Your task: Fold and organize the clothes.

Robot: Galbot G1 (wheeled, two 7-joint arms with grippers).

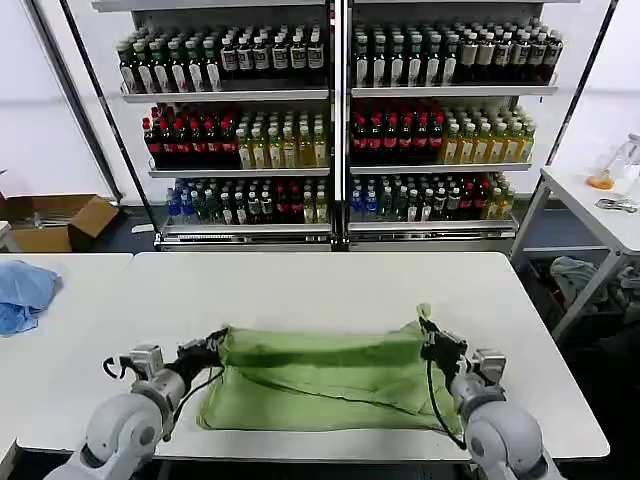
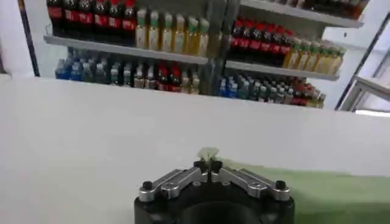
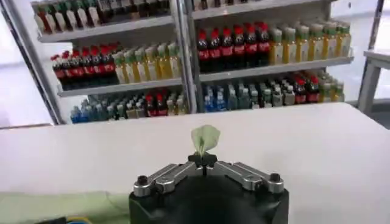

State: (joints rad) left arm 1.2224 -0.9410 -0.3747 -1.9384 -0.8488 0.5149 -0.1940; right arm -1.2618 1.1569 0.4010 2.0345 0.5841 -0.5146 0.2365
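Both grippers [image 1: 217,343] [image 1: 428,337] — pinching shirt [image 1: 320,385] corners

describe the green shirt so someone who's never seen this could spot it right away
Start at the big white table in front of the drink shelves. Along its near edge lies the light green shirt, folded into a wide band, with the left gripper and right gripper each pinching a far corner. Another fabric, a light blue cloth, is crumpled on the separate table to the left.
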